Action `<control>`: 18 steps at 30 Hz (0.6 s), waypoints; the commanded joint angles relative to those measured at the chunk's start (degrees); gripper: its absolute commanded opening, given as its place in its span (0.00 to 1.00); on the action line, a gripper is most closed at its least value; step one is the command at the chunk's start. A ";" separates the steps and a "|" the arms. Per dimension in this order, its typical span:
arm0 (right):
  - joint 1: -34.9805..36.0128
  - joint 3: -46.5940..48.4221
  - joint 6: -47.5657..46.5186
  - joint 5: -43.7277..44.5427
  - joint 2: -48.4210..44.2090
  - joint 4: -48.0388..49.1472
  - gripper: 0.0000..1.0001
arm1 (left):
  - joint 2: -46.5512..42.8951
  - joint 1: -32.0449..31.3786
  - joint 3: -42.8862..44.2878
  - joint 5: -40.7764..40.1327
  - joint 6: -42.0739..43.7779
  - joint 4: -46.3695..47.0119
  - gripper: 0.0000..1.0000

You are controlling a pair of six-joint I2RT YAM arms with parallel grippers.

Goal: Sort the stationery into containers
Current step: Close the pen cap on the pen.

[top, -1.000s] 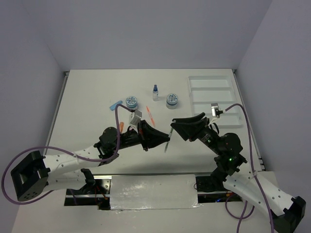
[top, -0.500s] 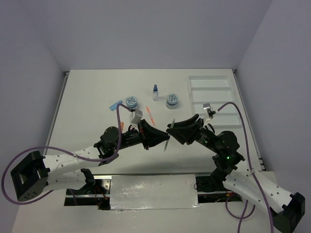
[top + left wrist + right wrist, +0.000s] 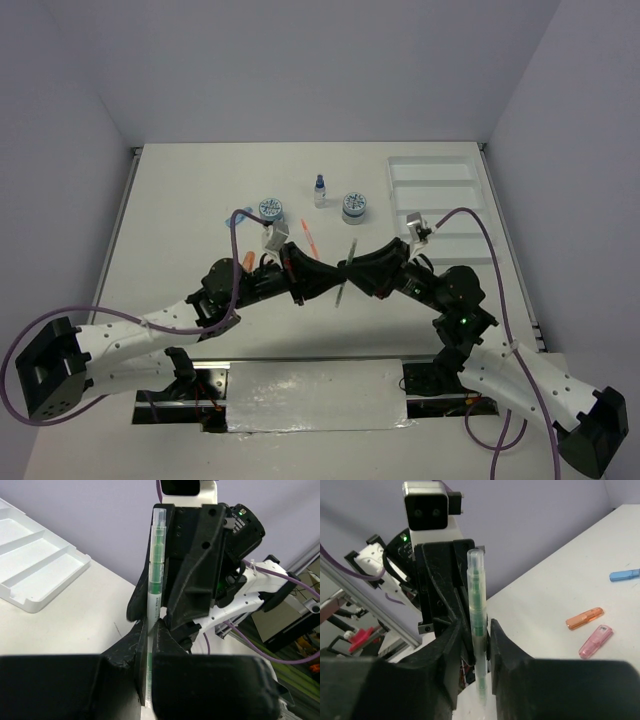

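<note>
My left gripper [image 3: 334,279] is shut on a thin greenish pen [image 3: 346,270] and holds it upright above the table's near middle; the pinch shows in the left wrist view [image 3: 150,630]. My right gripper [image 3: 353,270] faces it, jaws open on either side of the same pen [image 3: 477,595] with small gaps. On the table lie two blue-grey jars [image 3: 270,209] [image 3: 353,206], a blue-capped bottle [image 3: 320,190], an orange-red pen [image 3: 309,238], and blue [image 3: 625,575], orange [image 3: 584,618] and pink [image 3: 595,641] stubby pieces. The white tray [image 3: 440,200] sits at the far right.
Both arms meet nose to nose over the near middle of the table. The tray [image 3: 30,575] shows long parallel compartments with nothing in them. A metal plate [image 3: 315,395] lies at the near edge between the arm bases.
My right gripper has moved left to the left gripper, and its open jaws now flank the pen. The left gripper has kept its hold on the pen.
</note>
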 commanded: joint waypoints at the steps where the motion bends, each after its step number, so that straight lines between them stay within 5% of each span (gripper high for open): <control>1: 0.53 1.60 -1.41 -0.13 0.04 1.31 0.24 | -1.90 0.03 2.75 -0.20 1.68 1.76 0.00; 2: 0.62 1.77 -1.49 -0.05 0.04 1.23 0.15 | -1.90 -0.06 2.75 0.06 1.77 1.58 0.02; 12: 1.06 4.06 -3.69 0.31 -0.05 -1.58 0.00 | 1.25 -0.06 1.96 3.57 1.60 3.17 0.10; 16: 1.15 4.85 -5.09 0.22 0.30 -3.25 0.00 | 2.40 0.03 3.27 6.38 2.83 0.88 0.41; 18: 1.24 5.90 -5.62 -0.04 0.57 -4.39 0.00 | 2.75 -0.06 3.63 7.00 3.35 -0.26 0.47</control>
